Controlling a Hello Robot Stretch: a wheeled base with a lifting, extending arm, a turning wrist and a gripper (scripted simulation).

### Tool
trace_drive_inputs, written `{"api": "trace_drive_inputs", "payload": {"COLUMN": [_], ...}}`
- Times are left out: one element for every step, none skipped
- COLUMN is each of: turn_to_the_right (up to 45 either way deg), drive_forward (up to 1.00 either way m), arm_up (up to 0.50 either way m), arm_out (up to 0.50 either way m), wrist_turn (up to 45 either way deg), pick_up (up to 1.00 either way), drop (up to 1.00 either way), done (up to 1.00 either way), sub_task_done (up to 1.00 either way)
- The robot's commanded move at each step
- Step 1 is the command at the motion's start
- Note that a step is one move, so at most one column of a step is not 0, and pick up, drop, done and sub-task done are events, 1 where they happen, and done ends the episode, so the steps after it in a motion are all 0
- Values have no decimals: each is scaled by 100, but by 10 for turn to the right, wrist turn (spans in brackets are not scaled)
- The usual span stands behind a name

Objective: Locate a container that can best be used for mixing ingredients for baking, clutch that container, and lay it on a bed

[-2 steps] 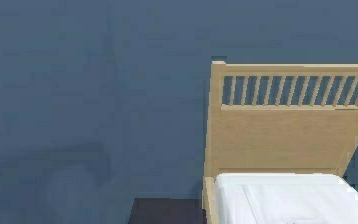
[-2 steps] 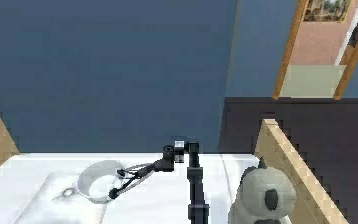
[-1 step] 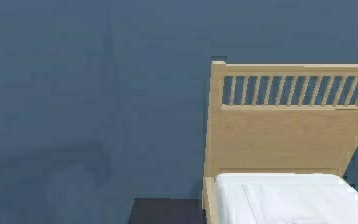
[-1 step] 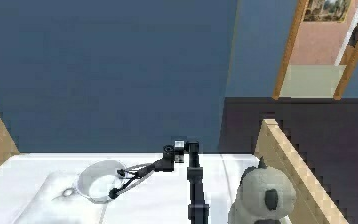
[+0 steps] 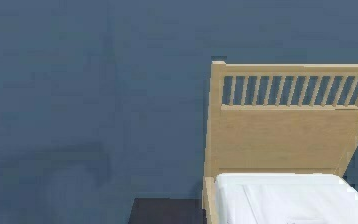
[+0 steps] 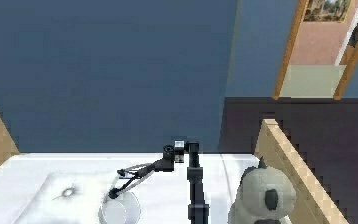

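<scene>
A pale, see-through bowl [image 6: 119,209] lies on the white bed [image 6: 47,185] near the arm side view's bottom edge. The dark arm [image 6: 196,185] rises from the bottom edge over the mattress. The gripper [image 6: 118,190] reaches left and down from the arm's far end, its thin fingers ending at the bowl's rim. I cannot tell whether it holds anything. In the forward view the bed [image 5: 287,195] stands at the right, with a slatted wooden headboard [image 5: 287,100] against the blue wall.
A grey and white rounded plush-like thing [image 6: 265,195] sits on the bed right of the arm. A wooden bed end [image 6: 299,170] runs along the right. Dark floor [image 6: 257,120] leads to a wooden-framed doorway [image 6: 322,50].
</scene>
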Motion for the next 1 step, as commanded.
{"api": "trace_drive_inputs", "payload": {"turn_to_the_right": [0], "drive_forward": [0], "arm_up": [10], "arm_out": [0], "wrist_turn": [0], "pick_up": [0], "drop": [0], "done": [0], "sub_task_done": [0]}}
